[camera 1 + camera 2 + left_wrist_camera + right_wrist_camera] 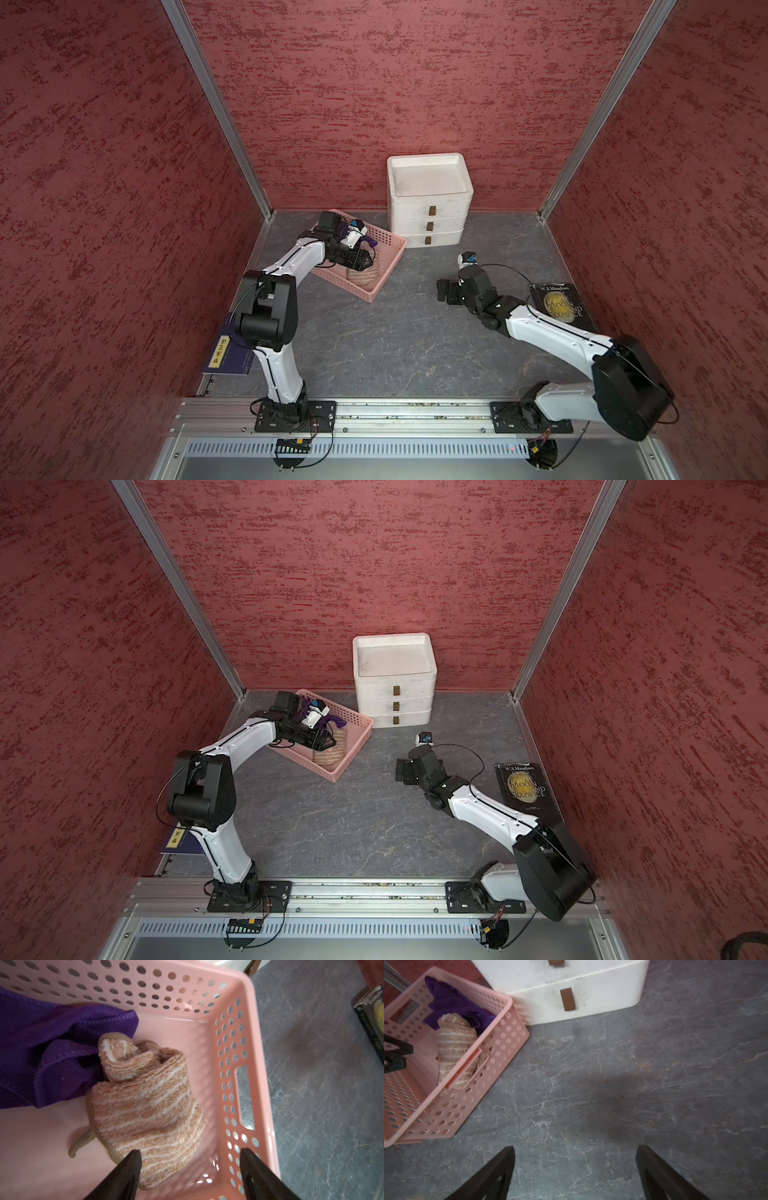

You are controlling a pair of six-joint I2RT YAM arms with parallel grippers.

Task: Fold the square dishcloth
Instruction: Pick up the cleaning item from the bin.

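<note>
Arms [291, 262] extended, left hand [191, 1151] unclenched over dishcloth [145, 1105] in basket [257, 1043], right hand [575, 1147] unclenched

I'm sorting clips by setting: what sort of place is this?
Likely a robot test booth, not a home: red textured wall panels in aluminium frames, and white robot arms bolted to a metal rail.
</note>
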